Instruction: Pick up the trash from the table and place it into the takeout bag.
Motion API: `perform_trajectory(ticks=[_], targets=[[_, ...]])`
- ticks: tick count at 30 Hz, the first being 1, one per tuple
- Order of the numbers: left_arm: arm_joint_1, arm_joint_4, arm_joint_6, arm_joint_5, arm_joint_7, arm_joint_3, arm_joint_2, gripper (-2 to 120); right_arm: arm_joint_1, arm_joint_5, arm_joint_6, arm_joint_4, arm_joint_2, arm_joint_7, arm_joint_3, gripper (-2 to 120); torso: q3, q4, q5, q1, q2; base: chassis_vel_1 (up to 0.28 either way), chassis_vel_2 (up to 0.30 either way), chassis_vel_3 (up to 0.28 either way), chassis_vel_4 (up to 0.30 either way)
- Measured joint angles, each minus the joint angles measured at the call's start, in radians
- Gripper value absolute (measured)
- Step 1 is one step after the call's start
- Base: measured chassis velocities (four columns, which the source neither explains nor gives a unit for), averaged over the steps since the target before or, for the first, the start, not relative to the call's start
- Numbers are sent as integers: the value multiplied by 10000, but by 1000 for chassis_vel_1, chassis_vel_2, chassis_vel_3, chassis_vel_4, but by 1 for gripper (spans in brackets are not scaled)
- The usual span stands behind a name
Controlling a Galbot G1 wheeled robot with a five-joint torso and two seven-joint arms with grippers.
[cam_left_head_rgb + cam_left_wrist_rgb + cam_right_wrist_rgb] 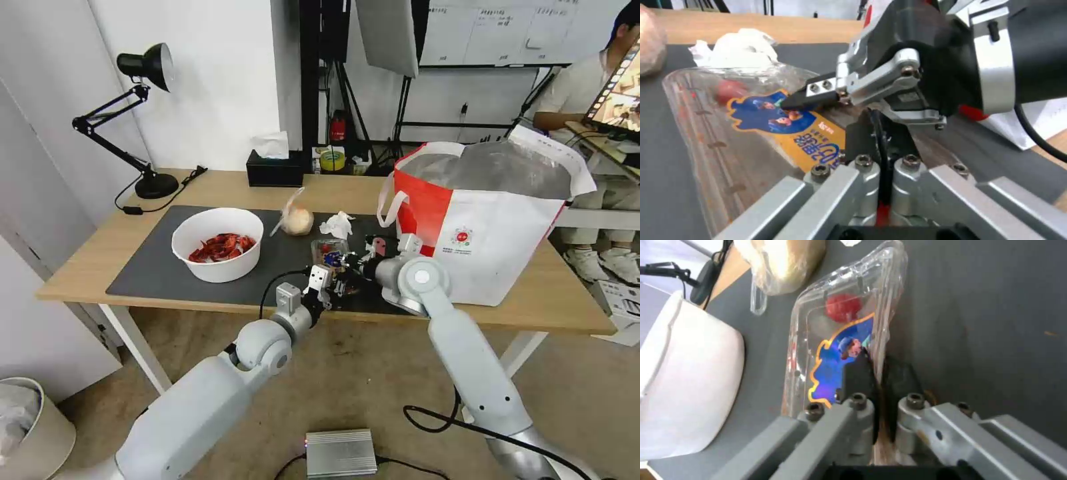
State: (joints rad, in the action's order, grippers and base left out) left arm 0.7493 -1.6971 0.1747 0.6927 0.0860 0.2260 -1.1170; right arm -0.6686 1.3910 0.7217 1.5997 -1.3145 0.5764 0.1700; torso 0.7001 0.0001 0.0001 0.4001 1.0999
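A clear hinged tray (329,251) with cherry tomatoes and a blue label lies on the dark mat (153,273) of the table (87,267). My right gripper (347,261) (880,373) is shut on the tray's (840,326) rim. My left gripper (333,285) (880,136) is shut on the same tray (751,110) from the near side, close to the right gripper's finger (811,96). The white bowl (217,243) of crayfish shells, the bagged ball (297,219) and a crumpled tissue (338,225) rest on the mat. The takeout bag (493,220) stands open at right.
A black tissue box (275,170) sits at the table's back edge, a tape roll beyond that edge, a desk lamp (143,127) at back left. On the floor lie a silver box (341,452) and a bin (27,427).
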Motion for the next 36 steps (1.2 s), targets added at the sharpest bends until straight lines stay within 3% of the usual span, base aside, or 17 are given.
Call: perform_trajectory(ticks=[11, 15, 17, 20, 23, 32, 36], targets=[[370, -547, 114, 171, -13, -507, 502, 0, 10, 5, -2, -45, -21, -6, 12, 0, -1, -2, -2, 0, 0, 0, 0, 0, 0], [882, -934, 130, 176, -49, -996, 1043, 0, -14, 2, -7, -46, -23, -20, 14, 0, -2, -3, -3, -1, 0, 0, 0, 0, 0], [1537, -1373, 117, 183, -187, -1731, 1462, 0, -12, -1, -10, -59, -33, -34, 15, 0, -2, -3, -5, 0, 1, 0, 0, 0, 0], [1829, -1580, 82, 194, -245, -2064, 1635, 0, -9, -3, -11, -61, -43, -33, 16, 0, -2, -3, -1, 0, 1, 0, 0, 0, 0], [2738, -2179, -64, 263, -305, -2911, 2069, 0, -24, -10, -14, 3, -51, -23, 8, 0, -2, 0, -2, -1, 1, 0, 0, 0, 0], [3858, -2803, -183, 130, -331, -3702, 2043, 1, -76, 3, -10, 113, -61, -113, 62, 0, -1, 0, -1, -1, 0, 0, 0, 0, 0], [4518, -3216, -192, 26, -355, -4105, 1859, 21, -161, 3, -7, 327, -51, -247, 202, 0, 0, 0, -1, -1, 0, 0, 0, 0, 0]])
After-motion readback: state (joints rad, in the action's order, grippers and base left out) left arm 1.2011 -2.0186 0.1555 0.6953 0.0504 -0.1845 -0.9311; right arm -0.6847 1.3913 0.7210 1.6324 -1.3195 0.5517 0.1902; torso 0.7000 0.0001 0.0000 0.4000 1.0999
